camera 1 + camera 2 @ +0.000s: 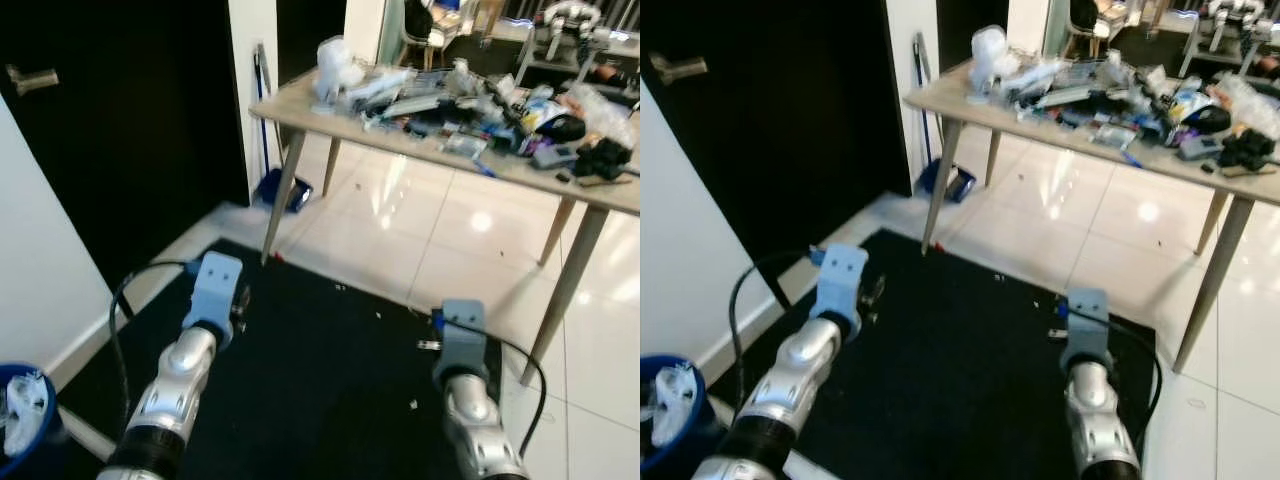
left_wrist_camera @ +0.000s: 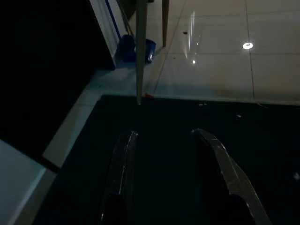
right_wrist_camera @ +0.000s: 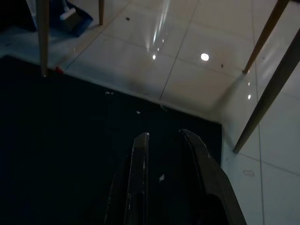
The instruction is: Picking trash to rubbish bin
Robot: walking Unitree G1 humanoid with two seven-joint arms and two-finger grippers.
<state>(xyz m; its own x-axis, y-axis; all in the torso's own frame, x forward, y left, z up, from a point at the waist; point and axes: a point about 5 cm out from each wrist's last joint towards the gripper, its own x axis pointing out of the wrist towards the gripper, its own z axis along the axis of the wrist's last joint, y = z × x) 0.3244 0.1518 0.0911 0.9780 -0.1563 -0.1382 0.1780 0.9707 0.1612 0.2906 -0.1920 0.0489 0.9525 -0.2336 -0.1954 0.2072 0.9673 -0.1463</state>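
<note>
Risks, largest first. The black rug (image 1: 330,390) is dark, and the scraps on it are pale and tiny; a gripper coming down on one could pinch rug pile or nothing at all. The table (image 1: 620,192) stands far and right, its top heaped with clutter (image 1: 470,105). Nothing here marks which pieces count as trash, so a reach there risks lifting the wrong item or sweeping others off the edge. The table leg (image 1: 285,190) meets the rug's far left corner; an arm swinging toward the bin could clip it. The cable (image 1: 125,290) loops off the left arm and could snag.

Rubbish bin (image 1: 28,420): blue, round, near left, against the white wall (image 1: 45,260), with crumpled pale plastic already inside.

Trash still loose: small white flecks (image 1: 413,404) on the rug near the right arm, more specks (image 3: 161,177) just ahead of the right fingertips; too small to identify.

Left gripper (image 2: 164,140): fingers apart, nothing between them, held over the rug's left part. Right gripper (image 3: 164,138): fingers slightly apart, empty, over the rug's right part near the tiled floor (image 1: 400,220).

A blue dustpan (image 1: 283,192) stands far left by the doorway.
</note>
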